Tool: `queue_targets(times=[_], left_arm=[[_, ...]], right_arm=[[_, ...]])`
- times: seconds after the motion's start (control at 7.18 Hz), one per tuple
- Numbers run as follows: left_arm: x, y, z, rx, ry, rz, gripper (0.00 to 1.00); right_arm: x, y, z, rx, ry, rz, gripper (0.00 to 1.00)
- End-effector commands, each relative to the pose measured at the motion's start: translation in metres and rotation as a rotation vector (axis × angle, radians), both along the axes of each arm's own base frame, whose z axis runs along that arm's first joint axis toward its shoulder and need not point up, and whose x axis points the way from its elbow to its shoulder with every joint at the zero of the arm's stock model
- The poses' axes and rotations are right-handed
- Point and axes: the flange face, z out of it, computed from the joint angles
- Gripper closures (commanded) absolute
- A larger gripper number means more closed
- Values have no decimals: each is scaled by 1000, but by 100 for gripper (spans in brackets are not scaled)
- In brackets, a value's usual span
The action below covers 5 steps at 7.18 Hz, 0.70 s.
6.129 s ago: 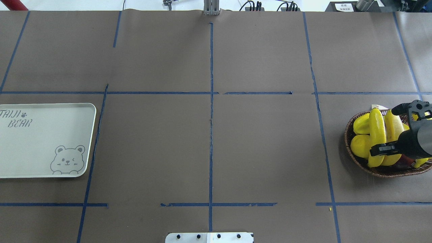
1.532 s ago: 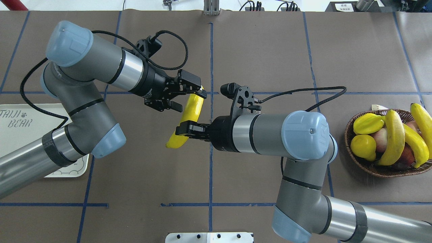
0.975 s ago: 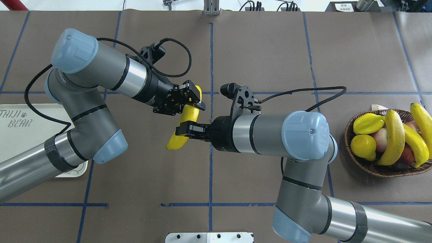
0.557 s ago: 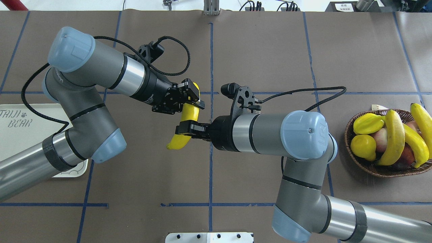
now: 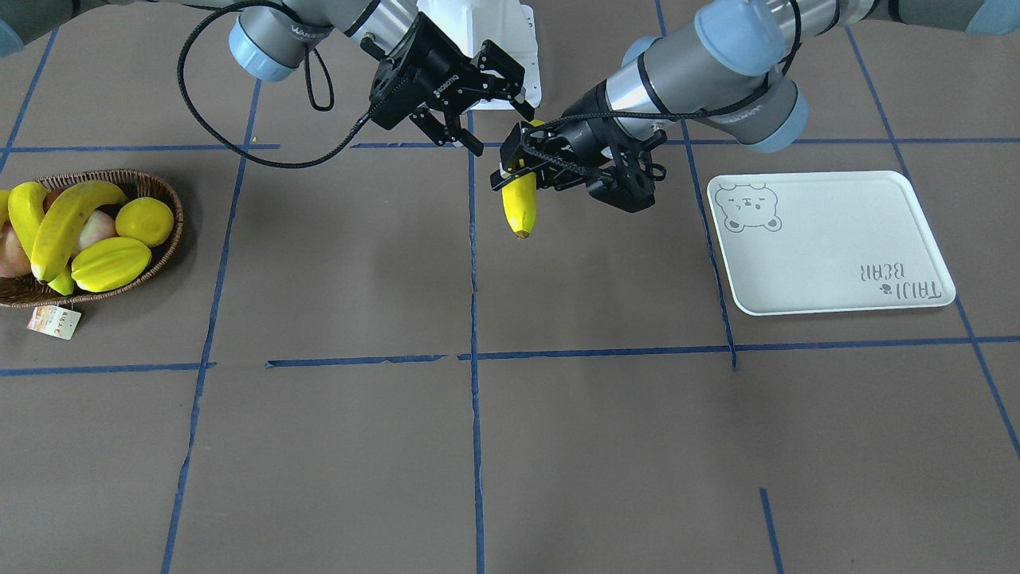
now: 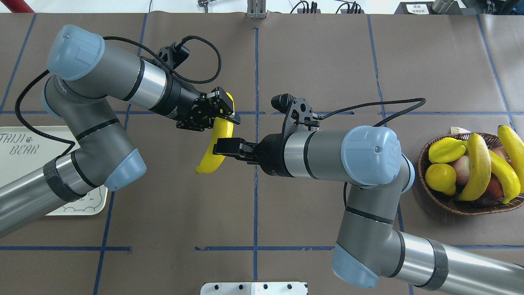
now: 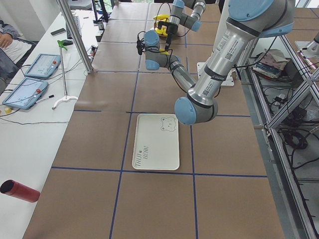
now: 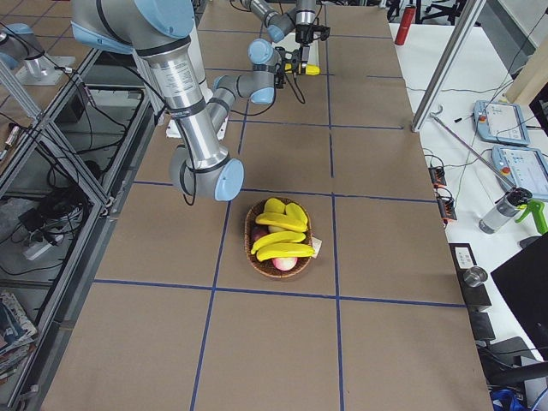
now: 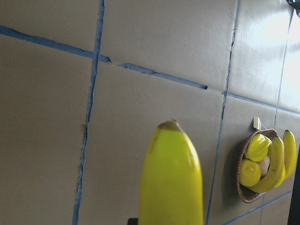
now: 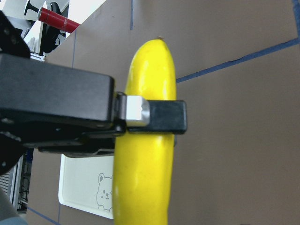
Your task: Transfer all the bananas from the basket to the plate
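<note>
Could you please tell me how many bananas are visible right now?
4. One banana is held by the left gripper; three bananas lie in the basket among other fruit, which might hide more.

Light is bright and even, falling from above. Shadows on the brown paper-covered table [image 6: 311, 61] are faint and soft-edged, the clearest a dim smudge just left of the brown woven wicker basket [image 6: 450, 207] in the overhead view. The pale grey-white rectangular tray [image 5: 829, 239] reads clean, not blown out. In the left wrist view the bright-yellow curved banana [image 9: 171, 183] sits near the lens, slightly soft, and the table's far right washes into glare (almost white). The right wrist view is dark and unfocused at its left. Both side views splay the blue tape lines [image 7: 94, 170] towards the edges.
</note>
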Motion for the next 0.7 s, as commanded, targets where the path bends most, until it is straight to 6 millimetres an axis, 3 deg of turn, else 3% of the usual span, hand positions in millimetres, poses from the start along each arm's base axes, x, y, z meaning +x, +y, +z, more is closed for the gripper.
queue_targets(times=[0.0,0.14,0.42,0.56], left_arm=[[-21,-18,28,-28,-37,-46,100],[-40,-32,48,-61,-62,-87,100],[-112,-61,133,-167,-156,-202,100],[-147,-65,181,-234,-207,-254,100]], right_arm=[[12,-14,3,-50,97,0,0],[24,-24,4,-86,157,-3,0],[47,-51,-3,-181,277,-60,0],[61,-60,1,-200,337,-58,0]])
